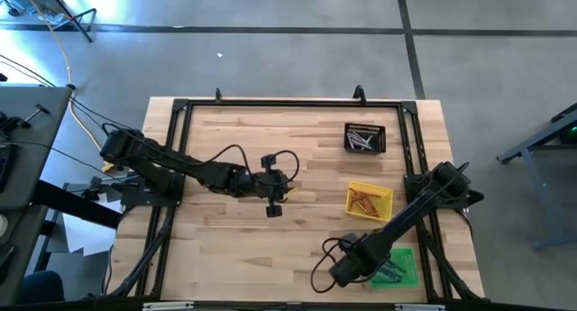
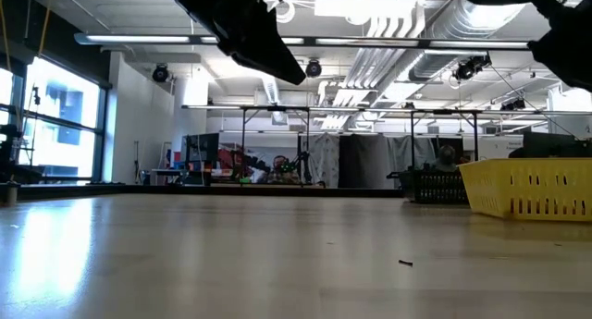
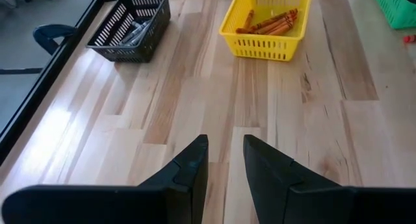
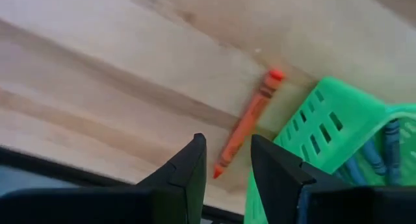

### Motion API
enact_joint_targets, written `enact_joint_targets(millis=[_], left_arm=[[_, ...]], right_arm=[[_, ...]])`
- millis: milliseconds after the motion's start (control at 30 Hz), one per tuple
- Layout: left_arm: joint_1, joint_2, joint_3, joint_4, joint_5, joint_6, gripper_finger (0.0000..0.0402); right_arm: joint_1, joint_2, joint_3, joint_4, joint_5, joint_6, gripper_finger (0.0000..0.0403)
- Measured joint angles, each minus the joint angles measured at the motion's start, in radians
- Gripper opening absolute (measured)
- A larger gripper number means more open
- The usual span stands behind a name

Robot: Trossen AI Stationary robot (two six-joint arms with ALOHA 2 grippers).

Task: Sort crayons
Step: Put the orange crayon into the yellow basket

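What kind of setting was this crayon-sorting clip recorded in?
Probably a robotics lab or workshop in an open industrial hall: exposed ceiling ducts, more framed work tables behind, and a wooden table on bare concrete floor with a black frame around it.

In the high view the right arm covers part of the green tray [image 1: 404,268] and the orange crayon [image 4: 248,122] beside it, the low view crops the yellow tray [image 2: 527,190] at its edge, and the speck [image 2: 405,262] on the worktop [image 2: 231,254] is too small to identify.
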Motion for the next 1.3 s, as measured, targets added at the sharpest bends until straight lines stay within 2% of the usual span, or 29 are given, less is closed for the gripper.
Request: enact_joint_targets(millis=[267,700,967,1300], left_arm=[[0.0,0.0,0.0,-0.001,-0.002,0.003,0.0087],[0.0,0.0,0.0,-0.001,-0.002,0.01,0.0087],[0.0,0.0,0.0,-0.002,-0.002,0.01,0.0087],[0.0,0.0,0.0,-0.002,-0.002,0.01,0.0087]], right_arm=[[0.0,0.0,0.0,-0.082,-0.006,0.0,0.0116],[0.0,0.004,0.0,-0.038,0.003,0.003,0.0116],[0.0,0.067,0.0,-0.02,-0.058,-0.043,0.0116],[0.0,0.083,0.0,0.014,-0.061,-0.069,0.0116]])
